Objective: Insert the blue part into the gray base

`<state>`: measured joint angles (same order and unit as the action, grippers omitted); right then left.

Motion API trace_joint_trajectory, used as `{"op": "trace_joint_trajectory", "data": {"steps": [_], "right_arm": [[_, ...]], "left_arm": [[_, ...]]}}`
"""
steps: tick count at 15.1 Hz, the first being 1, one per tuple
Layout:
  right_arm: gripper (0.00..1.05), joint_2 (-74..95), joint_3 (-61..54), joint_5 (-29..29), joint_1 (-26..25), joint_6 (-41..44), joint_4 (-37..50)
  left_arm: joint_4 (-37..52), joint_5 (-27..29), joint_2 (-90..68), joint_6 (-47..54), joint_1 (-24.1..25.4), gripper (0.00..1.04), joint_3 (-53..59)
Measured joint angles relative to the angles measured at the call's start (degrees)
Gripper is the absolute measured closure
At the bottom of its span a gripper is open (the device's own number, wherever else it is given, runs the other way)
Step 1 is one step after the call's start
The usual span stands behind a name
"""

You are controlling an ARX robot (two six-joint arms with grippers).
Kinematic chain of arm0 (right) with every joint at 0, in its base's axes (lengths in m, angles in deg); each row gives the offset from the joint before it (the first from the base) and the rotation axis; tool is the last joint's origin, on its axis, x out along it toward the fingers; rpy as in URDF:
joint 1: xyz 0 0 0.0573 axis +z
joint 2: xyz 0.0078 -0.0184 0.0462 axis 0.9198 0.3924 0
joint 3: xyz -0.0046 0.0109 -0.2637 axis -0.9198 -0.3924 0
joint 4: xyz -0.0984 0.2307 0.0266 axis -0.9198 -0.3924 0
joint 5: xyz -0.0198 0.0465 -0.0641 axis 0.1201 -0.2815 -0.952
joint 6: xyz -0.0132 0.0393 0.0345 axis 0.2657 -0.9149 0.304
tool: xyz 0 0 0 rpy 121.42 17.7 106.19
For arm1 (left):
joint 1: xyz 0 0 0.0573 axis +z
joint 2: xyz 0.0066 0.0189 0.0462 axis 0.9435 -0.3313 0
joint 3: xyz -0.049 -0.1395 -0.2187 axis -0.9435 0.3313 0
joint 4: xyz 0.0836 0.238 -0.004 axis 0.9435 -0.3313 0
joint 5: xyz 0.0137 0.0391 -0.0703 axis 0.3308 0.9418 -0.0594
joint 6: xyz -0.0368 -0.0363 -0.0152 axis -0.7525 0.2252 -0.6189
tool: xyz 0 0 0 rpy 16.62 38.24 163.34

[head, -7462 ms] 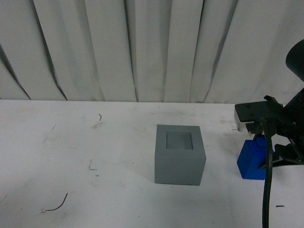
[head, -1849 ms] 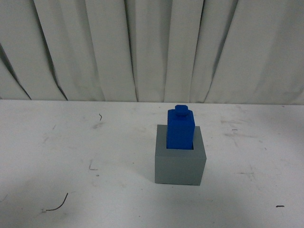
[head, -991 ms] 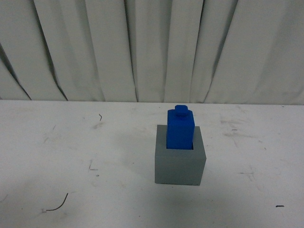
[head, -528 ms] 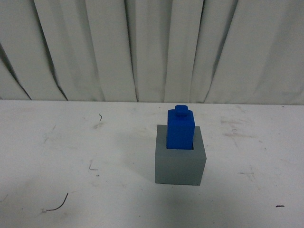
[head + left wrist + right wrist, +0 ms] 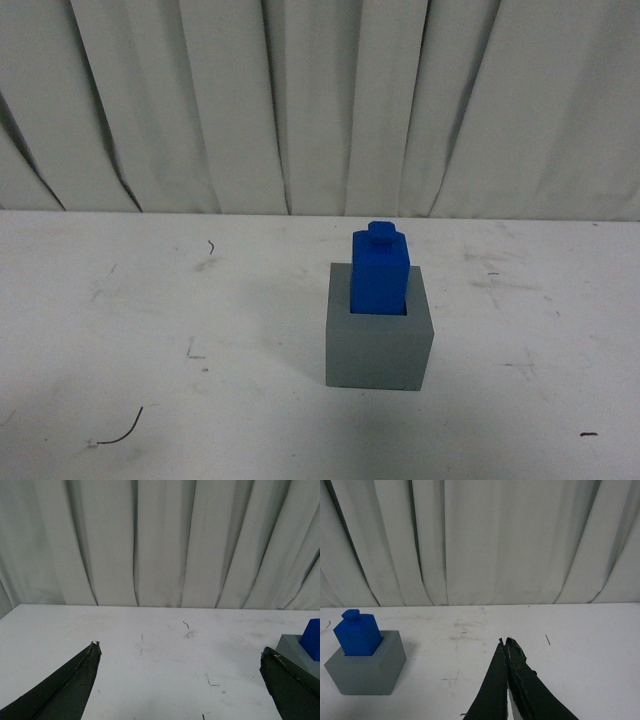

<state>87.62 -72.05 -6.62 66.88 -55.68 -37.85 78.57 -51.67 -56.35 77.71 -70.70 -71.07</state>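
The blue part (image 5: 380,272) stands upright in the recess of the gray base (image 5: 379,345), mid-desk (image 5: 150,330), probably seated. Left fingers (image 5: 75,687) spread wide, right fingers (image 5: 512,680) closed, both empty, apart.

Left hand (image 5: 180,680) spread wide – right hand (image 5: 507,642) pressed closed (both empty)

counter (image 5: 120,300): white, scuffed, fills lower half of frame
gray base (image 5: 378,345): sits directly on it, lower center-right
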Motion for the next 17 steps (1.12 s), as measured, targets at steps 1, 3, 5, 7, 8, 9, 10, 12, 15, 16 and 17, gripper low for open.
{"op": "trace_joint_trajectory", "data": {"steps": [1,3,5,7,8,9,10,12,15,16,17], "right_arm": [[1.03,0.0,0.0,0.0,0.0,0.0,0.0],[1.03,0.0,0.0,0.0,0.0,0.0,0.0],[0.88,0.0,0.0,0.0,0.0,0.0,0.0],[0.61,0.0,0.0,0.0,0.0,0.0,0.0],[0.35,0.0,0.0,0.0,0.0,0.0,0.0],[0.13,0.0,0.0,0.0,0.0,0.0,0.0],[0.05,0.0,0.0,0.0,0.0,-0.1,0.0],[0.07,0.0,0.0,0.0,0.0,-0.1,0.0],[0.06,0.0,0.0,0.0,0.0,-0.1,0.0],[0.06,0.0,0.0,0.0,0.0,-0.2,0.0],[0.06,0.0,0.0,0.0,0.0,-0.2,0.0]], "left_arm": [[0.0,0.0,0.0,0.0,0.0,0.07,0.0],[0.0,0.0,0.0,0.0,0.0,0.07,0.0],[0.0,0.0,0.0,0.0,0.0,0.07,0.0],[0.0,0.0,0.0,0.0,0.0,0.07,0.0],[0.0,0.0,0.0,0.0,0.0,0.07,0.0],[0.0,0.0,0.0,0.0,0.0,0.07,0.0],[0.0,0.0,0.0,0.0,0.0,0.07,0.0],[0.0,0.0,0.0,0.0,0.0,0.07,0.0],[0.0,0.0,0.0,0.0,0.0,0.07,0.0],[0.0,0.0,0.0,0.0,0.0,0.07,0.0],[0.0,0.0,0.0,0.0,0.0,0.07,0.0]]}}
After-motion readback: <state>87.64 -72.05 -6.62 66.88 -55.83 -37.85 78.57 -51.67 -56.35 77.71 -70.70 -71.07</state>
